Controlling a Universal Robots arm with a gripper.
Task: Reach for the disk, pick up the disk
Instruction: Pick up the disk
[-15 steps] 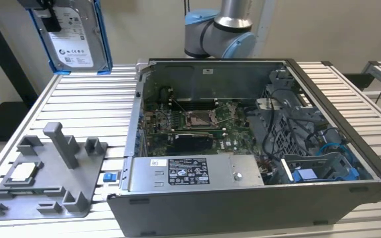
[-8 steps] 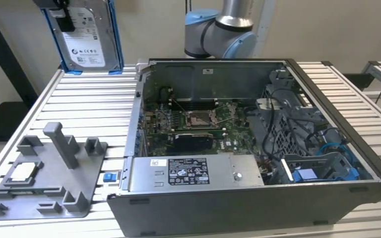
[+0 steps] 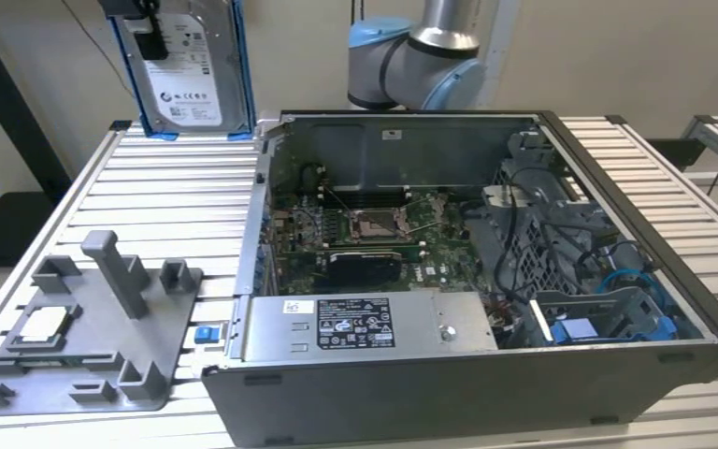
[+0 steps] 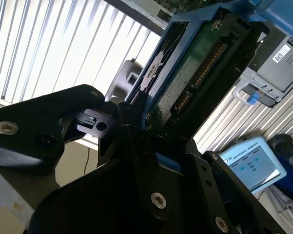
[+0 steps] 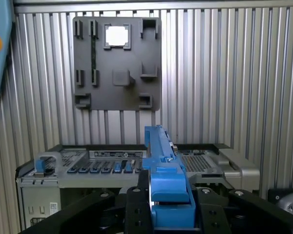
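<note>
My end effector (image 5: 168,202) clenched on disk (image 5: 162,161), blue bracket edge pinched between jaws in both wrist views. In exterior view, disk (image 3: 187,75) hangs upright, label showing, over far side of bench (image 3: 160,201), toward exterior view's left of open computer case (image 3: 459,281). Grey fixture plate (image 3: 72,337) well apart from it.

The open computer case (image 3: 434,402) stands on the slatted table (image 3: 172,196). Beside it, on the exterior view's left, lies the fixture plate (image 3: 53,379) with the chip (image 3: 42,324) on it. The power supply box (image 3: 359,323) sits inside the case, at its near wall. The disk (image 3: 191,70) stands upright in the gripper (image 5: 168,200), behind the case's far corner on the exterior view's left.
</note>
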